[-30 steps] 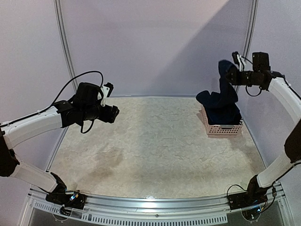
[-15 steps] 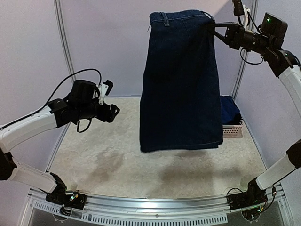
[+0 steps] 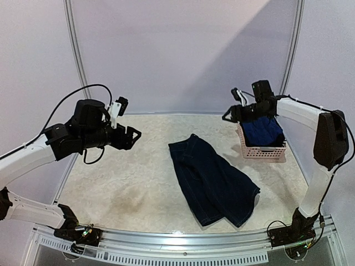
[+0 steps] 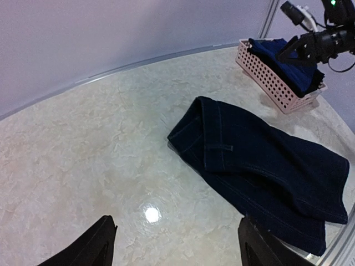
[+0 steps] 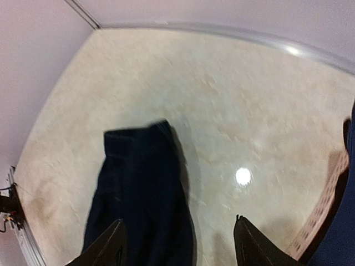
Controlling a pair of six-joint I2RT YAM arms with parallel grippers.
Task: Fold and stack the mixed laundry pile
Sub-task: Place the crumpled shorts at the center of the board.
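A dark navy denim piece (image 3: pixel 213 185) lies loosely spread on the table, its waistband toward the back; it also shows in the left wrist view (image 4: pixel 260 172) and the right wrist view (image 5: pixel 141 194). More navy laundry (image 3: pixel 263 130) sits in the pink basket (image 3: pixel 260 152). My right gripper (image 3: pixel 229 114) hovers open just left of the basket, above the table, with nothing between its fingers (image 5: pixel 178 220). My left gripper (image 3: pixel 133 138) hangs open over the table's left side, clear of the denim (image 4: pixel 176 221).
The pink basket (image 4: pixel 277 88) stands at the back right near the flat rear wall, with my right gripper (image 4: pixel 294 50) over it in the left wrist view. The basket's rim (image 5: pixel 327 205) shows at the right edge of the right wrist view. A metal rail (image 3: pixel 183 241) edges the table's front.
My right gripper pulled the denim piece out of the basket, held it high, then opened; the denim now lies on the table and the arm has dropped beside the basket. The left arm barely moved.
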